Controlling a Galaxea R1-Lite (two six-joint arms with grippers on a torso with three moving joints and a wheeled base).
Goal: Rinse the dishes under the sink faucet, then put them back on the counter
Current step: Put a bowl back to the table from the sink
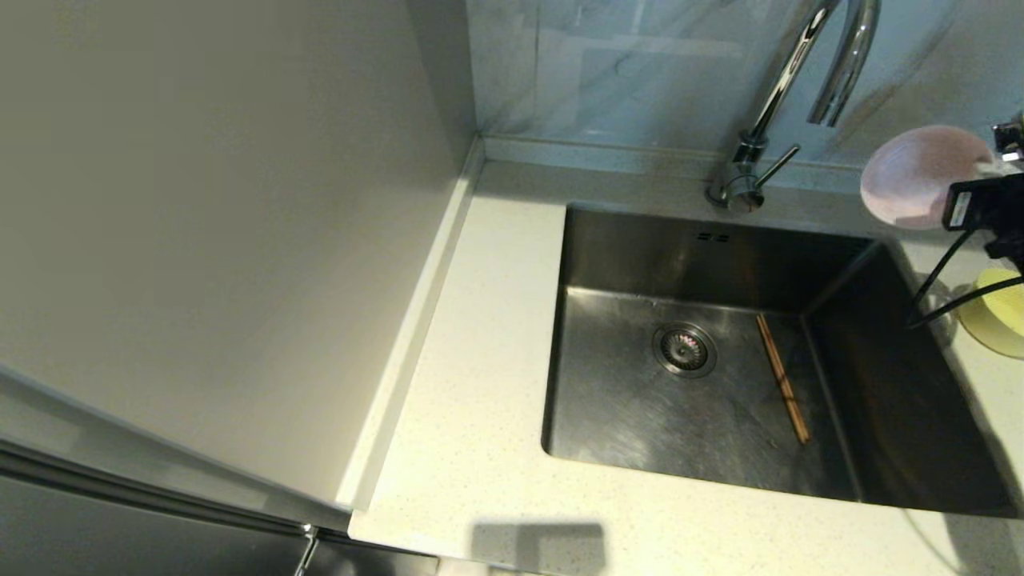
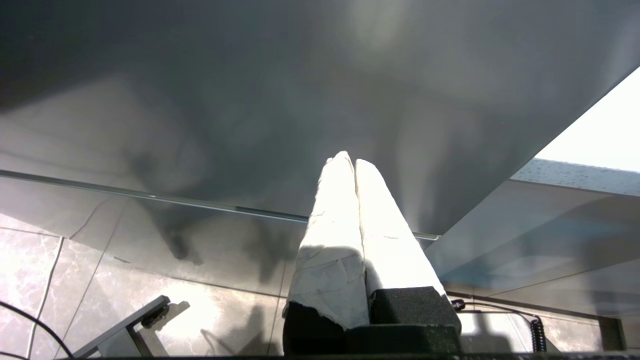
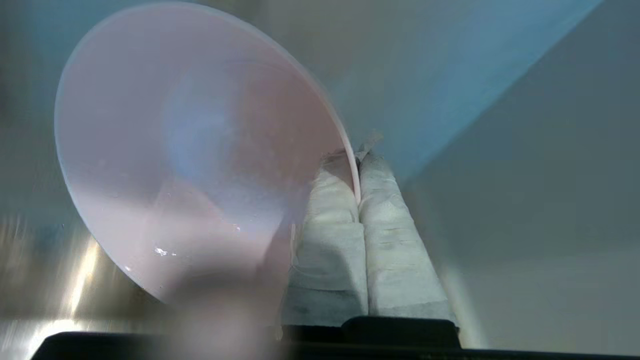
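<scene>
Chopsticks [image 1: 782,378] were seen lying on the floor of the sink [image 1: 640,416], just right of the round drain strainer [image 1: 685,350], while no water could be made out at the spout of the chrome gooseneck faucet [image 1: 788,88] standing behind the basin. Further right, the pale pink bowl [image 1: 920,174] was held tilted in the air above the back right corner of the sink, its rim pinched between the closed white padded fingers [image 3: 385,220] of the right gripper [image 3: 357,165], and the yellow bowl [image 1: 996,310] was seen resting on the speckled counter [image 1: 472,384] at the right edge, partly hidden by the arm's cables. The left gripper [image 2: 354,162] was kept parked low beside the cabinet front, well away from the work, with its fingers pressed together on nothing. The step in hand was judged to be the carrying of the pink bowl, whether toward the tap or back to the counter could not be told; a steady grip on the thin rim would be called for either way. By count: one pink bowl, one yellow bowl, one pair of chopsticks, one faucet, one sink.
</scene>
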